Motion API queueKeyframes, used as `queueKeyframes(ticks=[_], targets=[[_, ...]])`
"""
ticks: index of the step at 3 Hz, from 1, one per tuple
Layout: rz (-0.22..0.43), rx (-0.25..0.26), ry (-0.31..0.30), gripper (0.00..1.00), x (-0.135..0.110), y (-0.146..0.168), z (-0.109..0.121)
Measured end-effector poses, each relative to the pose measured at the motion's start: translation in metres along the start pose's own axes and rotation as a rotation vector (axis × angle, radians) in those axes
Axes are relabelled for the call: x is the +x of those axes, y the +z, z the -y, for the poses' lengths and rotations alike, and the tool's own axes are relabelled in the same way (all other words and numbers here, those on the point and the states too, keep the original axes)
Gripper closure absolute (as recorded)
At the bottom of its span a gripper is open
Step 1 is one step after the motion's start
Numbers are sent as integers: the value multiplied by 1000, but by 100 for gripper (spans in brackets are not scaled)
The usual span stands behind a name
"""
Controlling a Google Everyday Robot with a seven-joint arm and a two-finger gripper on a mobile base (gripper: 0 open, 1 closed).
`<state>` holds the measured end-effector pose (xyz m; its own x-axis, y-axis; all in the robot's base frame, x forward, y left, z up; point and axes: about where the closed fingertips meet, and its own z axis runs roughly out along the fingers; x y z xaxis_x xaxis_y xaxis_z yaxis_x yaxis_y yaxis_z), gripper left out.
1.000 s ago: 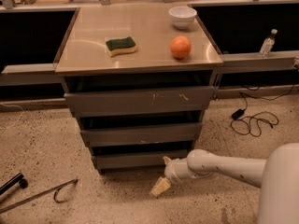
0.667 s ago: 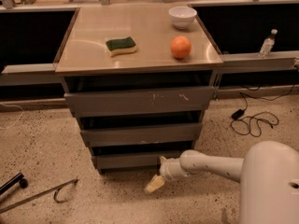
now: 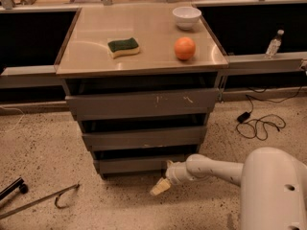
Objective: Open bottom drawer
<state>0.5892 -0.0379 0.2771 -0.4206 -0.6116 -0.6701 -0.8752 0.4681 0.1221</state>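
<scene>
My gripper [image 3: 160, 187] hangs just below the bottom drawer [image 3: 134, 165], under the desk's [image 3: 148, 32] front edge. Clenched or released, I cannot tell.

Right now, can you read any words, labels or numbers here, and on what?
No text here can be read.
On the bottle: too small to tell whether it bears a label.
On the bottom drawer and the end effector low in front of it: no visible markings.
</scene>
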Motion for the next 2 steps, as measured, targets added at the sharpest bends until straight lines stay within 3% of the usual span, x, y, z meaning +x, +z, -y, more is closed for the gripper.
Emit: queueKeyframes(ticks=[2], targets=[[4,96,-47,0,-24,17,44]])
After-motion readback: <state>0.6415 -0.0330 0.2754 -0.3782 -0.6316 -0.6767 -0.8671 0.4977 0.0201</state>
